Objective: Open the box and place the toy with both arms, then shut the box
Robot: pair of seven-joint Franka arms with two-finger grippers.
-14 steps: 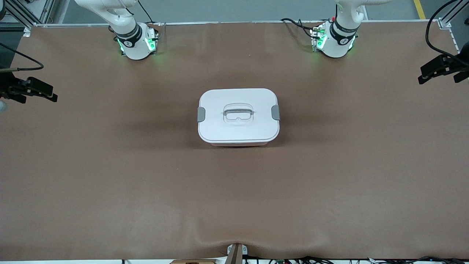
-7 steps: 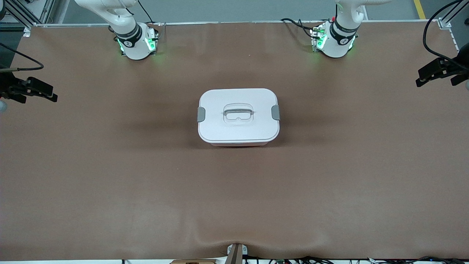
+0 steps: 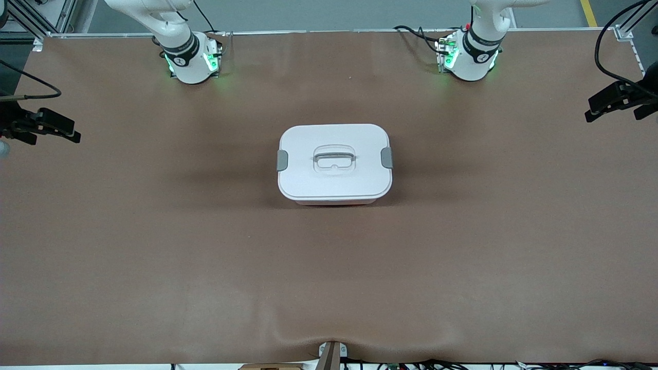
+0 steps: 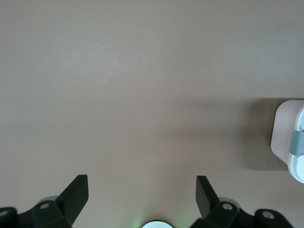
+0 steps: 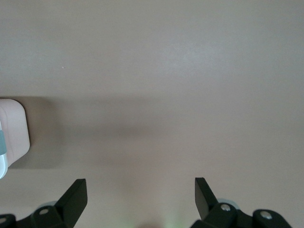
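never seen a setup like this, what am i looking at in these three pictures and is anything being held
These are two white robot arms bolted to one brown table. Each ends in a black two-finger hand. The big picture comes from a high camera facing the robots, so their bases sit along its top edge. The other two come from small cameras on each arm's wrist, looking down past that arm's own fingers.

The left hand is over the table's edge at the left arm's end. The right hand is over the edge at the right arm's end. Both are open and hold nothing.

On the table stands one thing: the box, in the middle, with its white lid on, a grey clip at each end and a grey handle on top. No toy shows in any picture.
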